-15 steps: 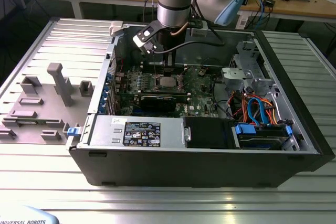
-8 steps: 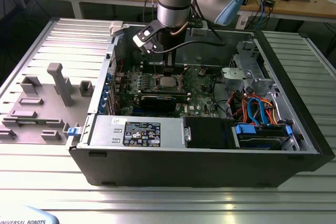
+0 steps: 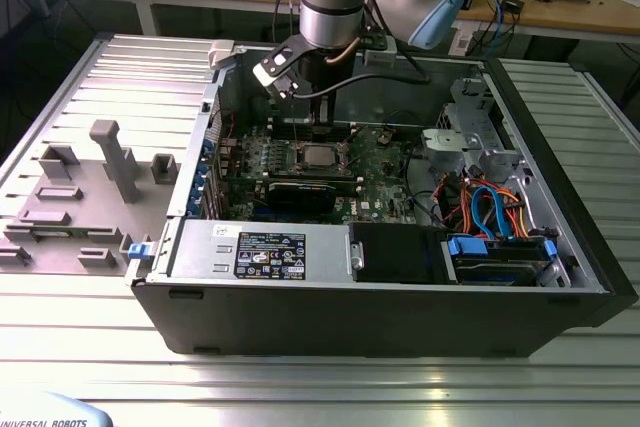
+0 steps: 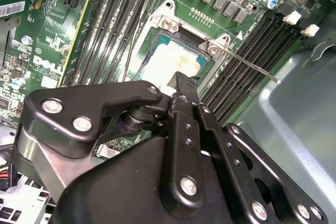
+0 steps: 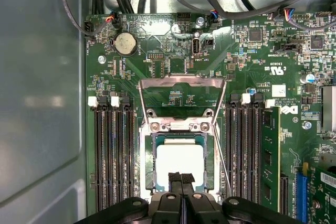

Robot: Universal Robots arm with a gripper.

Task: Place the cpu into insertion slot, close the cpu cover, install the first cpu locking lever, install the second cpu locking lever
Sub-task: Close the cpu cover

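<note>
Step in hand: tail end of placing the cpu, by my read. In the first wrist view the cpu [image 5: 180,163] lies flat and square inside the insertion slot [image 5: 145,166], silver top up, on the green motherboard [image 5: 157,40] between the two banks of memory slots [image 5: 113,156]. The exterior view puts it mid-board inside the open computer case [image 3: 380,317], which lies on its side on the ribbed worktop [image 3: 300,387].

The gripper [image 5: 181,176] hangs straight over the slot, tips at one edge of the cpu. Its fingers [image 5: 175,181] are pressed together with nothing visible between them. Whether the tips touch the chip, can't tell.

The cpu cover [image 5: 182,81] looks raised at the hinge end of the slot, with board showing through its window, so it is not closed. One thin locking lever [image 5: 223,166] stands swung out beside the slot, unlatched, and the second wrist view shows the same wire [image 4: 252,66] angling away over the memory slots. Neither lever step looks done.

Judgement: any move from here calls for lifting clear without dragging the seated chip, then a low, gentle push on the thin cover plate.
</note>
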